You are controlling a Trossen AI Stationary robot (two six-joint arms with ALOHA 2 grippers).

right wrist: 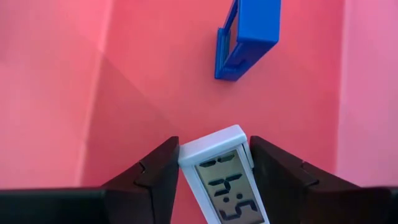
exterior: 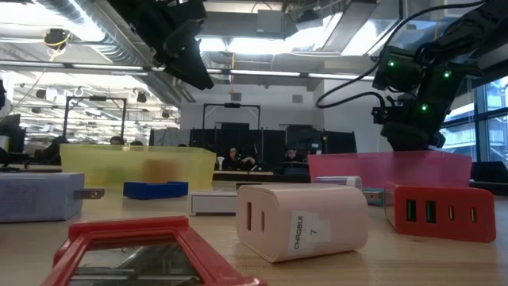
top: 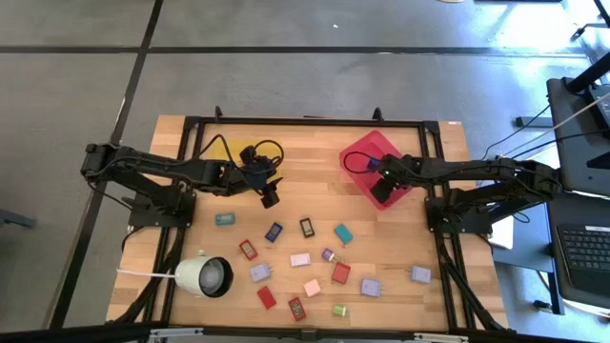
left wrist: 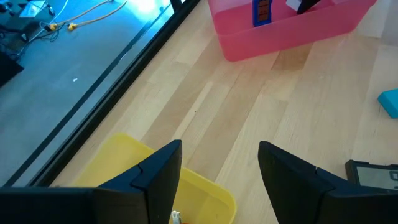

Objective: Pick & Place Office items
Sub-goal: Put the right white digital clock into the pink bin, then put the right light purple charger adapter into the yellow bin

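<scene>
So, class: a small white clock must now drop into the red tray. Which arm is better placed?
The right. The right gripper already grips the white clock above the red tray. The left gripper hangs open and empty over the yellow tray.

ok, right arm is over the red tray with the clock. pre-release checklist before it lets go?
1. Item held: ok. The right end effector is shut on the white digital clock, one finger on each side.
2. Over the drop target: ok. The red tray fills the right wrist view under the clock.
3. Landing spot free: ok. The blue item already in the tray lies apart from the clock.
4. Clock height above the tray floor: cannot tell.
5. Left arm clear: ok. The left end effector is open, empty, near the yellow tray, away from the red one.
</scene>
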